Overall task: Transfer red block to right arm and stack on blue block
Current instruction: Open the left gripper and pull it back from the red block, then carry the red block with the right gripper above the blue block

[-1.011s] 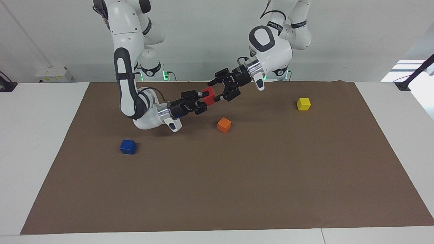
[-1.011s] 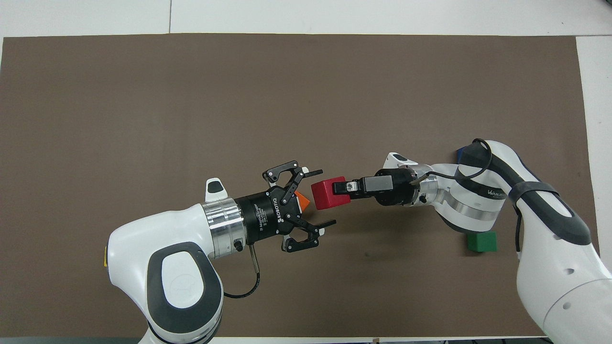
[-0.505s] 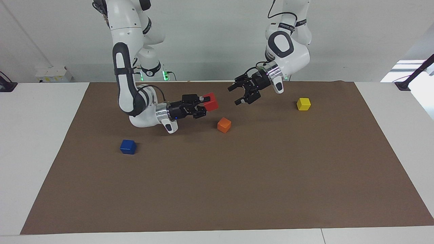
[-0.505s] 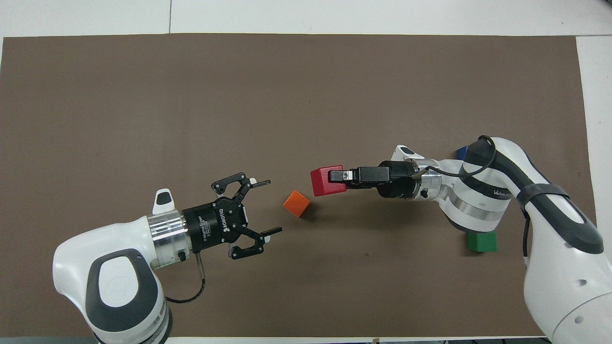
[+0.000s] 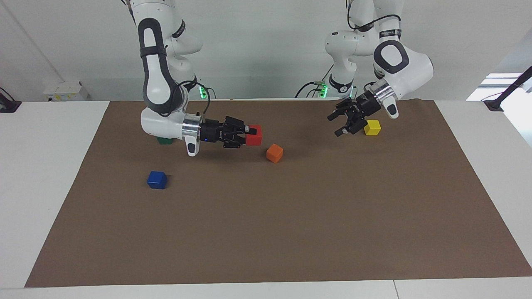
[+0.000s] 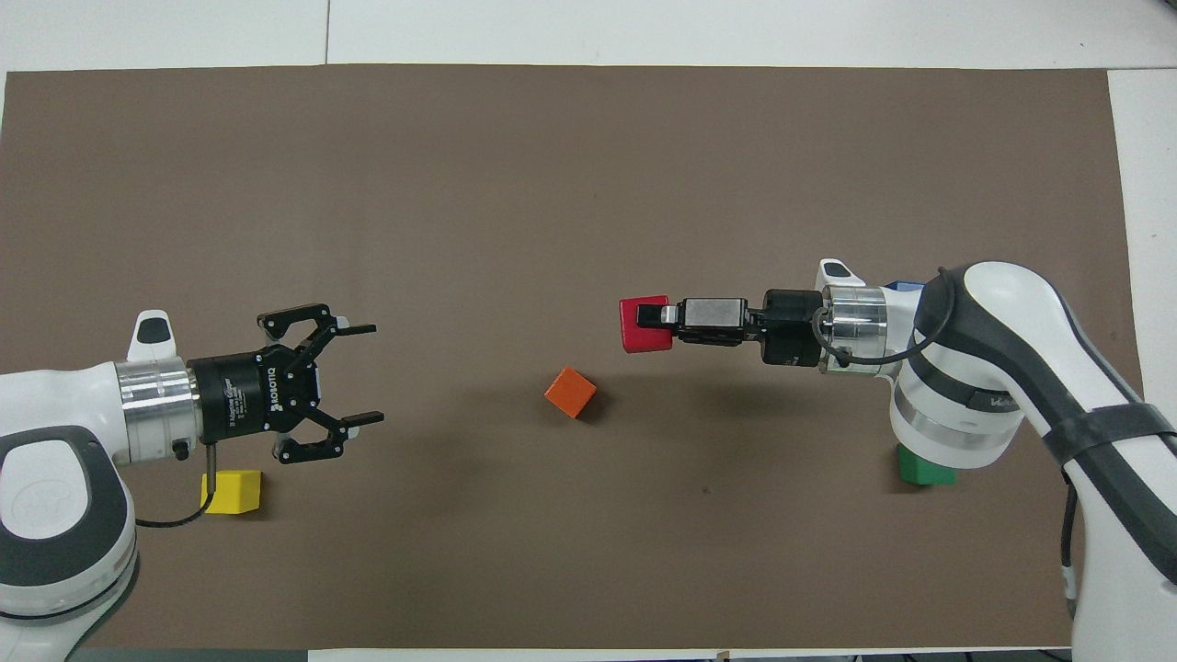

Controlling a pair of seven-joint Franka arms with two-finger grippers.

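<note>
My right gripper (image 5: pixel 250 135) (image 6: pixel 651 321) is shut on the red block (image 5: pixel 254 136) (image 6: pixel 642 325) and holds it level, high above the brown mat, near the orange cube. The blue block (image 5: pixel 157 180) sits on the mat toward the right arm's end, farther from the robots than the right gripper. In the overhead view only a corner of the blue block (image 6: pixel 907 287) shows past the right wrist. My left gripper (image 5: pixel 341 123) (image 6: pixel 375 373) is open and empty, raised over the mat next to the yellow cube.
An orange cube (image 5: pixel 274 153) (image 6: pixel 570 393) lies mid-mat. A yellow cube (image 5: pixel 372 127) (image 6: pixel 233 491) lies toward the left arm's end. A dark green cube (image 5: pixel 165 141) (image 6: pixel 924 469) sits half hidden under the right arm. The brown mat (image 5: pixel 291 232) covers the table.
The left gripper, open, has drawn away from the red block to the left arm's end, beside the yellow cube. The right gripper keeps the red block and has levelled out.
</note>
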